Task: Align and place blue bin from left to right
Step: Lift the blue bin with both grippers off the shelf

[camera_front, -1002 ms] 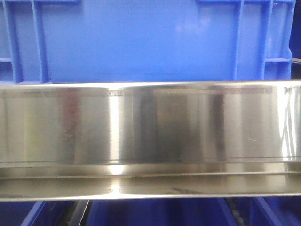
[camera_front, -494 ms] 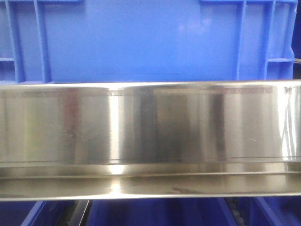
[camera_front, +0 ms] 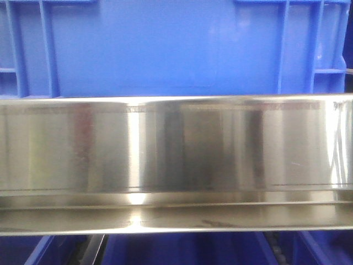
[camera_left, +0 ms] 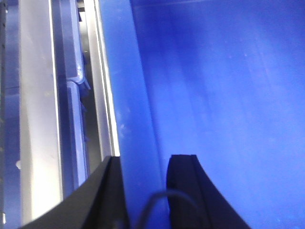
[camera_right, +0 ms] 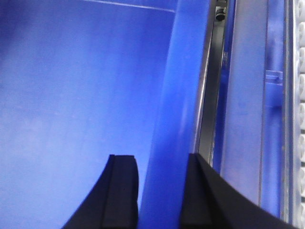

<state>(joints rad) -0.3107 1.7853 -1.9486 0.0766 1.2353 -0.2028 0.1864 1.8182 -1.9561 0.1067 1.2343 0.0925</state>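
The blue bin (camera_front: 165,49) fills the top of the front view, its smooth wall and corner ribs just above a steel rail. In the left wrist view my left gripper (camera_left: 145,164) straddles the bin's left wall (camera_left: 136,105), one black finger outside and one inside, shut on it. The right wrist view shows my right gripper (camera_right: 162,164) clamped the same way on the bin's right wall (camera_right: 178,95). The bin's blue inside (camera_right: 71,95) looks empty where it shows.
A shiny steel rack rail (camera_front: 176,149) runs across the front view, with other blue crates (camera_front: 182,251) below it. Steel rails (camera_left: 38,119) and a lower crate (camera_left: 76,119) lie left of the bin. On the right are a neighbouring blue crate (camera_right: 248,119) and white rollers (camera_right: 300,119).
In the front view the bin has slid slightly to the right over the last second, then almost stopped. The steel rail has not moved.
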